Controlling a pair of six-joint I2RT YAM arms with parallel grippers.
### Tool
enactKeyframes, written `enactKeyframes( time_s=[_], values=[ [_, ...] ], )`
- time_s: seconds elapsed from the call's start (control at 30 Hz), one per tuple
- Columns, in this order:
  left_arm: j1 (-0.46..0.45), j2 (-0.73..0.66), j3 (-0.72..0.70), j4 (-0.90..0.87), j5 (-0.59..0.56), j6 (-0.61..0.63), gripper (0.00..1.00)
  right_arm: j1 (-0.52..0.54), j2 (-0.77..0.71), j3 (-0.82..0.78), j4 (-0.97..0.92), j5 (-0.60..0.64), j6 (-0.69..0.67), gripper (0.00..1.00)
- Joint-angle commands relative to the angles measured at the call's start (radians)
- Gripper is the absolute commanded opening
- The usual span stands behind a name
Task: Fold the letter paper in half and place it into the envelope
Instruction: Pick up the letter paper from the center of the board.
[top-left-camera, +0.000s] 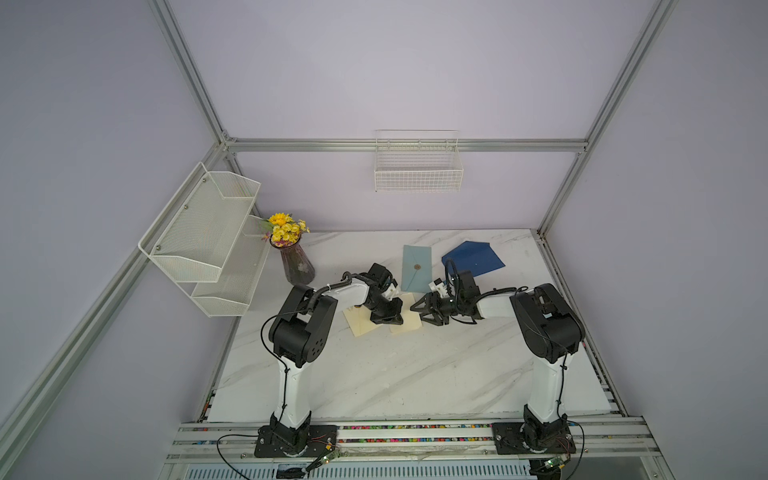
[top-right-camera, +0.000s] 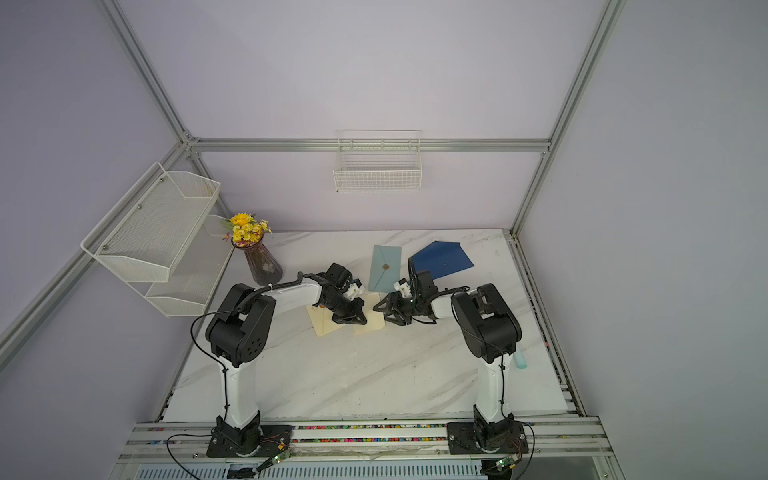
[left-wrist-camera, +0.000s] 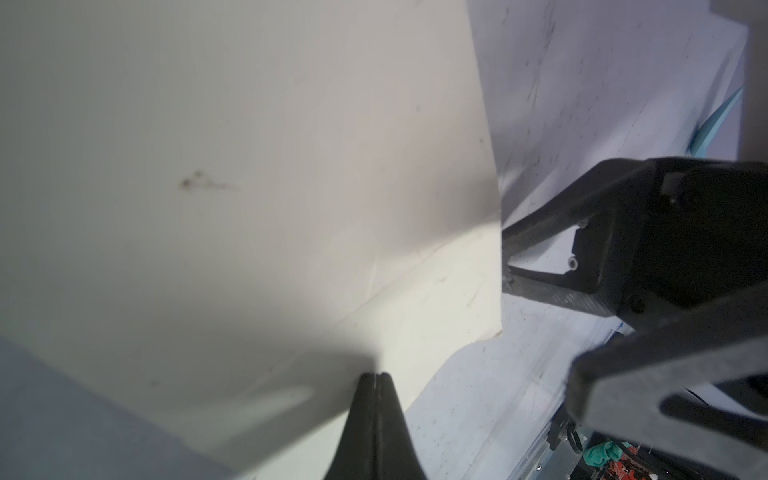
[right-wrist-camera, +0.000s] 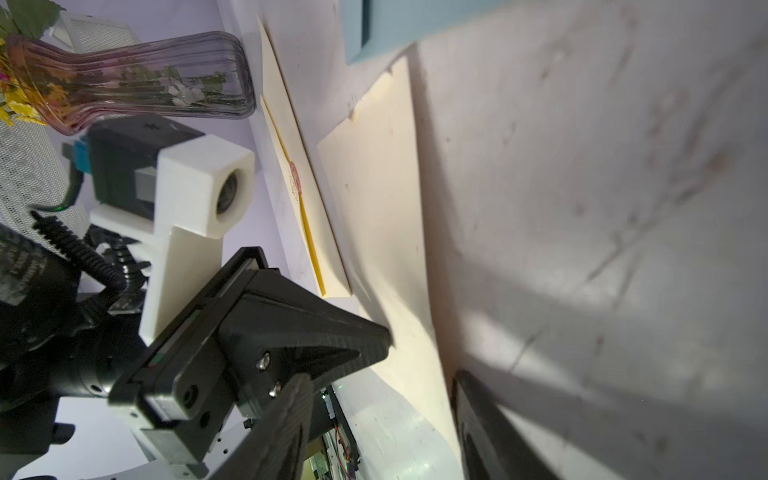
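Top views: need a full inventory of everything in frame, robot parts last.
letter paper: 1, cream, table centre, between the grippers
cream envelope: 1, cream, beside the paper, under the left arm
pale blue envelope: 1, pale blue, behind the paper
dark blue envelope: 1, navy, far right, flap open
vase: 1, purple-tinted clear, far left corner
flowers: 1 bunch, yellow, in the vase
mesh shelf: 1, white, left wall
wire basket: 1, white, back wall
small object: 1, pale teal, right table edge, unidentifiable
table: 1, white marble
left gripper: black, fingers shut, at the paper
right gripper: black, fingers open, by the paper's edge
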Motion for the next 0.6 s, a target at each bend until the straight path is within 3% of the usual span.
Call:
enactKeyframes(
  time_s=[0.0,0.27,0.4,0.47,0.57],
  values=[
    [0.013,0.036,0.000,0.002,-0.043,-0.017,0.00,0.018,-0.021,-0.034,-0.046,0.016,-0.004,0.53],
    [0.016,0.005,0.013,0.007,-0.044,-0.029,0.00,0.022,-0.051,-0.057,-0.062,0.060,-0.004,0.26],
    [0.029,-0.064,0.029,-0.004,-0.078,-0.015,0.01,0.023,-0.064,-0.050,-0.091,0.090,-0.011,0.05],
    [0.040,-0.091,0.047,-0.022,-0.096,-0.001,0.08,0.022,-0.073,-0.047,-0.100,0.102,-0.014,0.00],
    [0.056,-0.114,0.090,-0.057,-0.133,0.030,0.36,0.023,-0.091,-0.039,-0.113,0.102,-0.016,0.00]
  ],
)
